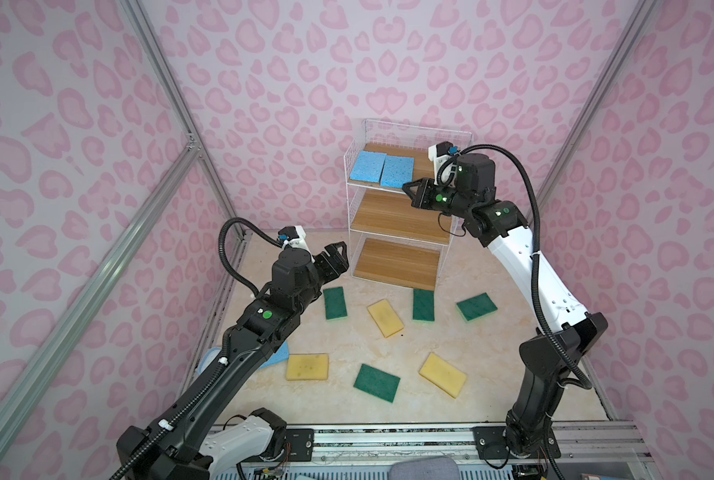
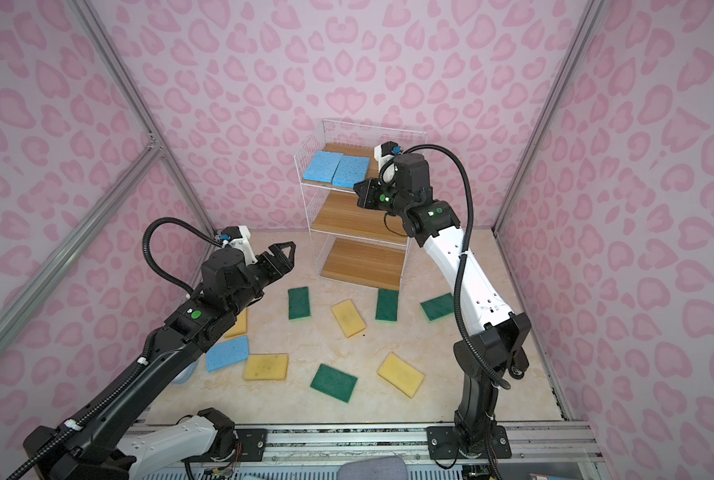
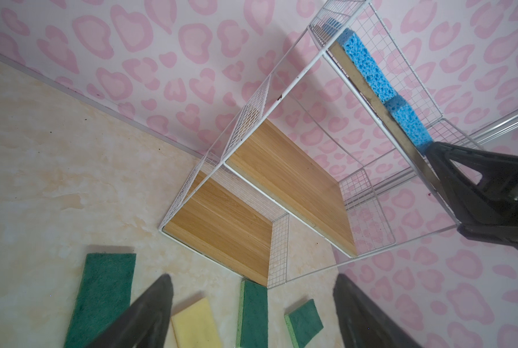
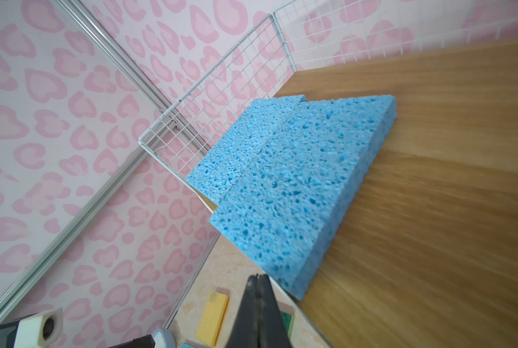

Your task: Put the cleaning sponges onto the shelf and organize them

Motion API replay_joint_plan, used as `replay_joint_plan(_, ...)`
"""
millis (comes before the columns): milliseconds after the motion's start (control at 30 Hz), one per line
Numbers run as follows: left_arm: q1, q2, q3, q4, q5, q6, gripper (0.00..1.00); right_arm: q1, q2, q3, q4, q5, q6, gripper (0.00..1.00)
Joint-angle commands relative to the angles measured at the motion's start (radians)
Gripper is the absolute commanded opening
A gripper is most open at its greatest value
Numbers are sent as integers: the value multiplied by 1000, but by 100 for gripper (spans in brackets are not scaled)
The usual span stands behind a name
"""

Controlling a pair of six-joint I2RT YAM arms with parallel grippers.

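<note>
On shelf (image 1: 388, 216) top board, left half: two blue sponges (image 1: 366, 166) flat, side by side, long edges touching. Wrist view shows the right one's near corner slightly over the board's front edge.

Right gripper (image 1: 407, 188): jaws pinched together, nothing between them. Tip sits at the top board's front edge, just beside the near right corner of the blue pair; contact cannot be told.

Left gripper (image 1: 338, 258): jaws spread wide, empty. Hangs above the table (image 1: 492, 365), just left of the shelf's bottom tier, pointing toward it.

On the table, near side of the shelf:
- Green sponges (image 1: 334, 303): four. Three in a loose row close to the shelf foot, one nearer, at centre.
- Yellow sponges (image 1: 385, 318): four. One within the green row, two in the near row on either side of the near green one, and one at left, mostly hidden by the left arm (image 2: 168, 361).
- Third blue sponge (image 2: 227, 353): at left, partly under that arm, just left of a yellow one.
</note>
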State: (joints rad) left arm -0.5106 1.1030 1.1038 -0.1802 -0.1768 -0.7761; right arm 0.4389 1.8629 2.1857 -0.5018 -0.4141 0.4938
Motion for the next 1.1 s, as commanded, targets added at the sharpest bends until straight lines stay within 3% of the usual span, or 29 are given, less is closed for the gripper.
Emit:
replay_joint_plan(0,3,-8,-5,5,-11,9,85,8,0,13,8,-14,-4,3)
replay_joint_plan(100,3,-6,-2,6,-7,9,85,11,-16,10,-5,-9,-17,8)
replay_joint_plan(267,3,8,2,8,3,4,85,16,-61,-25,-4,0,-31,29)
replay_joint_plan(600,3,18,4,10,17,-3,85,10,-37,58,-104,150,-106,35)
replay_joint_plan(833,4,13,1,7,16,-1,85,3,34,128,-113,113,-64,53)
replay_joint_plan(1067,4,8,-1,-1,11,5,85,-6,62,129,-68,53,-21,58)
